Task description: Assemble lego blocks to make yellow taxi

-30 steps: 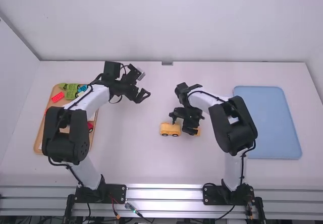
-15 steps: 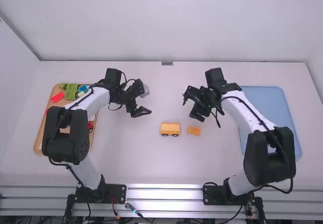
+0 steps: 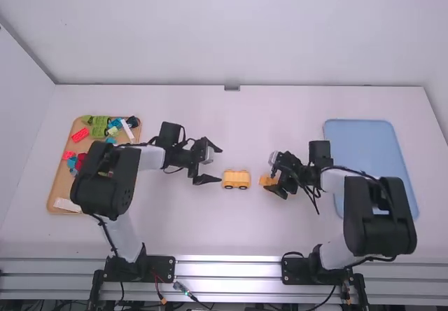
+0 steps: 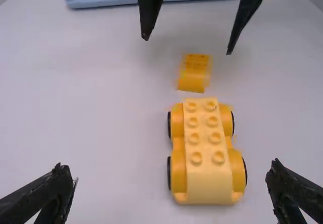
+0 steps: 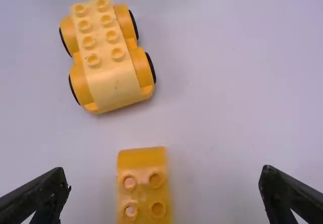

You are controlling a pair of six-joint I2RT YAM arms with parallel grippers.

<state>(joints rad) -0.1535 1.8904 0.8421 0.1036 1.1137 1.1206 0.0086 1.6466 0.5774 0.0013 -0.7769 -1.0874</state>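
My left gripper is open just left of the yellow car base, which stands on its black wheels near the table's middle. To its right lies a small yellow block, with my right gripper open close around or above it. In the left wrist view the car base sits beyond my left gripper, its studs up; the small block lies farther off. In the right wrist view the small block is between the spread fingers of my right gripper, and the car base is beyond.
At the left a wooden tray holds several coloured blocks, partly under the left arm. A blue tray lies at the right, its near part behind the right arm.
My left gripper has moved right and toward the camera, up to the car base. The right one swung back away from the blocks, then came down at the small block. Both blocks stayed put.
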